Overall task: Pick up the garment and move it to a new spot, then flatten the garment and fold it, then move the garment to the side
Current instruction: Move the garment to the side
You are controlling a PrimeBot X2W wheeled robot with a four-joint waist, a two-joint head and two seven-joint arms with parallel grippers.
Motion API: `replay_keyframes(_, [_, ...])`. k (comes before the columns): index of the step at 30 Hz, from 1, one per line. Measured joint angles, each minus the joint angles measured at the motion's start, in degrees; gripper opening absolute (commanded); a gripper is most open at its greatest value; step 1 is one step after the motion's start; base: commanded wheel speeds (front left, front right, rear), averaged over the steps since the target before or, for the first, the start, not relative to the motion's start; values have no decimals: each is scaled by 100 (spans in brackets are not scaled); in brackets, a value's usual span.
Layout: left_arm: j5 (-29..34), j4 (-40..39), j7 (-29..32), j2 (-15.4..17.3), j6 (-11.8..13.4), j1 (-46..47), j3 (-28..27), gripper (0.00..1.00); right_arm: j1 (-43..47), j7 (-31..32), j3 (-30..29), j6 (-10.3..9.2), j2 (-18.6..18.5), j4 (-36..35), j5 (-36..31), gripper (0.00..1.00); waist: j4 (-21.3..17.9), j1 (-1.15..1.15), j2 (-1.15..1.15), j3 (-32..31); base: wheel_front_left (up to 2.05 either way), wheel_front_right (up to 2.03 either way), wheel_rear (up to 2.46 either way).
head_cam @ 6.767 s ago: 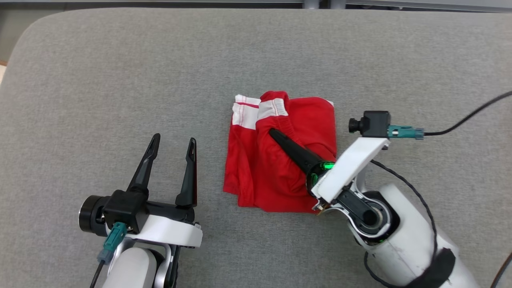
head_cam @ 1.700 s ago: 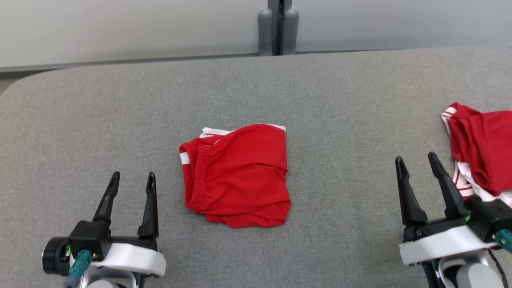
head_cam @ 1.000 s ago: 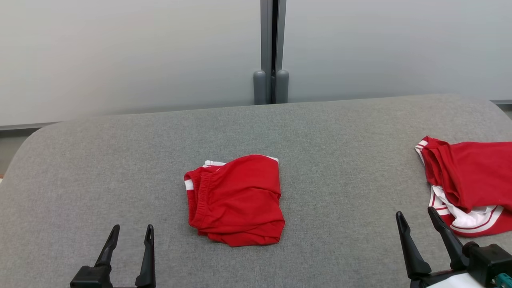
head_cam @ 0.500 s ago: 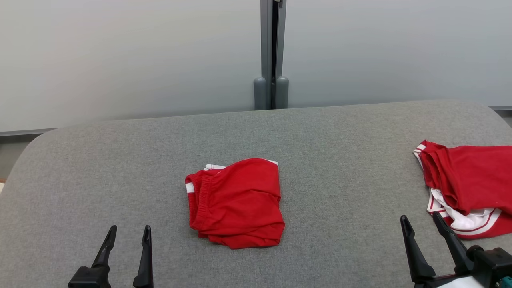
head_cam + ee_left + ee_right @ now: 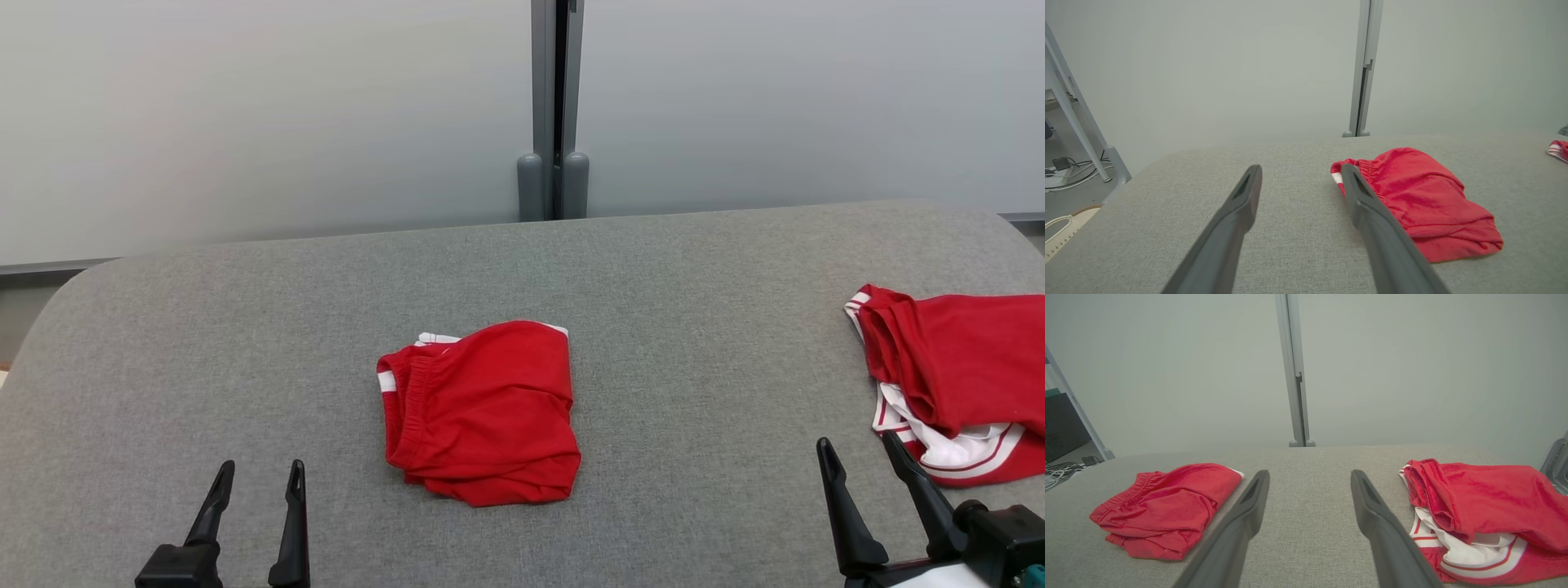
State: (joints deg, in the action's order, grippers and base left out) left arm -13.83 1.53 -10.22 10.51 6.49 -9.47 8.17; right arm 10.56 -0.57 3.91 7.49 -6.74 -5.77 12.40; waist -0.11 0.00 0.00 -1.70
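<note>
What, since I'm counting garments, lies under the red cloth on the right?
A white fabric with red stripes pokes out beneath the red cloth, resting on the grey tabletop. How far it runs underneath, or whether it is a separate garment, is covered.

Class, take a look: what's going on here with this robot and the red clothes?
A two-armed robot is working on clothes laid on a grey padded table. The folded red shorts lie in the middle, with nothing touching them. The left hand and right hand are both open and empty at the near edge. A second red and white garment lies loosely heaped at the robot's right.
</note>
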Motion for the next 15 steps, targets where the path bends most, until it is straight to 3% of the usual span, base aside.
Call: replay_keyframes(15, [-38, 10, -41, 8, 14, 155, 94, 100, -2, 2, -116, 0, 8, -12, -3, 100, 119, 0, 0, 74, 0, 0, 0])
